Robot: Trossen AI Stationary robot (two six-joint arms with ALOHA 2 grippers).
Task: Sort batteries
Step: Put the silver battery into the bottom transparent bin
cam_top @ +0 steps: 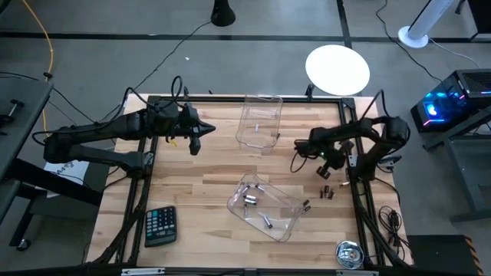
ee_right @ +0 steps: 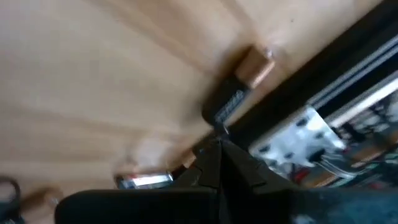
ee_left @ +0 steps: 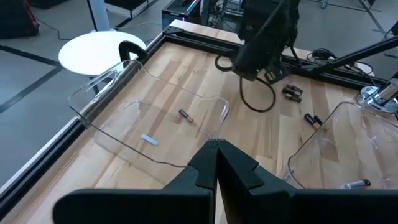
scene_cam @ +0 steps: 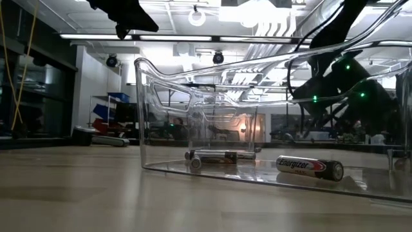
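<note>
Wooden worktop (cam_top: 192, 192): your right tool (ee_right: 219, 142), fingers clenched together, hovers just beside a copper-tipped battery (ee_right: 239, 86) lying near the worktop's black frame. Your left tool (ee_left: 216, 152), likewise clenched, waits to the left of the far clear tray (ee_left: 155, 112), which holds one battery (ee_left: 184, 114).

Looks like a robotics lab or workshop: a wooden bench top (cam_top: 199, 192) in a black metal frame (cam_top: 230, 99) on bare concrete floor (cam_top: 92, 54), fluorescent ceiling lights (scene_cam: 109, 37), cables (cam_top: 31, 31) trailing around, and a computer glowing blue (cam_top: 437, 107) beside it.
</note>
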